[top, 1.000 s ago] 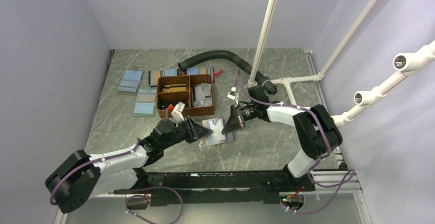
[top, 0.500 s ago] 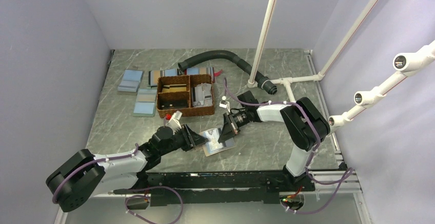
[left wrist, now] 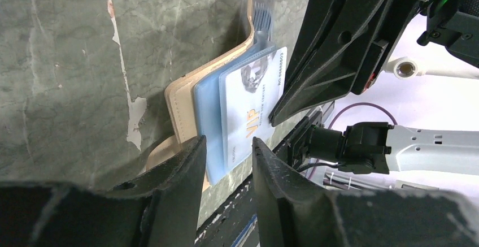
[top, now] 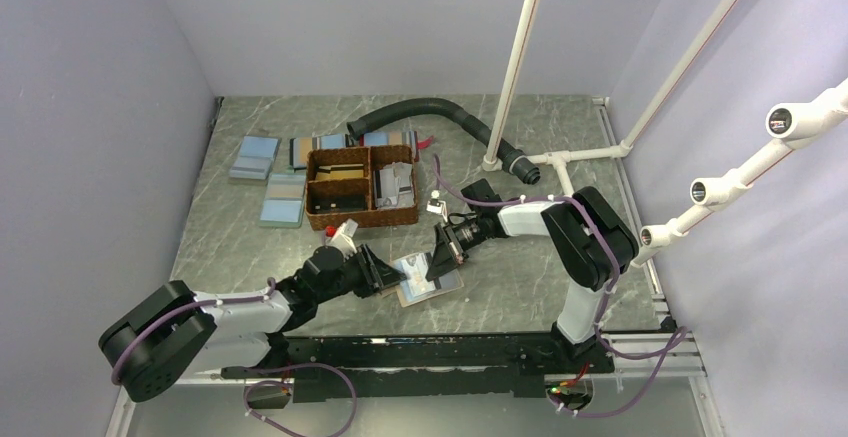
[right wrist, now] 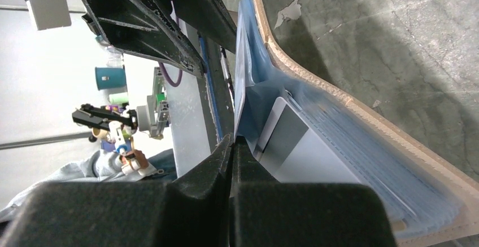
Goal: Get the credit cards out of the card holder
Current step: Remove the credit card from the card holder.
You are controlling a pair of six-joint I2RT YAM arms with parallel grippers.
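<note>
1. Card holder (top: pixel 425 281): lies open on the counter (top: pixel 520 287) near its front edge, between the two grippers. The left wrist view shows its tan rim (left wrist: pixel 179 97) around light blue inner sleeves. In the right wrist view the tan edge (right wrist: pixel 361 139) curves upward toward the far end.
2. Card (left wrist: pixel 248 108): pale, marked "VIP" in orange, and standing partly out of the blue sleeves. A sleeve's edge (right wrist: pixel 242 66) is caught by the right jaws.
3. Right gripper (top: pixel 437 262): jaws clenched on a blue sleeve's edge, with no gap between them at the tip (right wrist: pixel 231 142). It reaches in from the holder's right side.
4. Left gripper (top: pixel 385 275): at the holder's left edge. Its jaws (left wrist: pixel 226 145) are parted by a narrow gap, and the holder's near edge shows in that gap. I cannot tell whether they press on it.
5. Brown woven basket (top: pixel 360 220): three compartments, set behind the holder and well apart from it.
6. Flat light blue rectangles (top: pixel 255 157): lie left of the basket.
7. Black ribbed hose (top: pixel 420 109): curves along the back of the counter.
8. White pipe frame (top: pixel 515 67): stands at the right rear.
</note>
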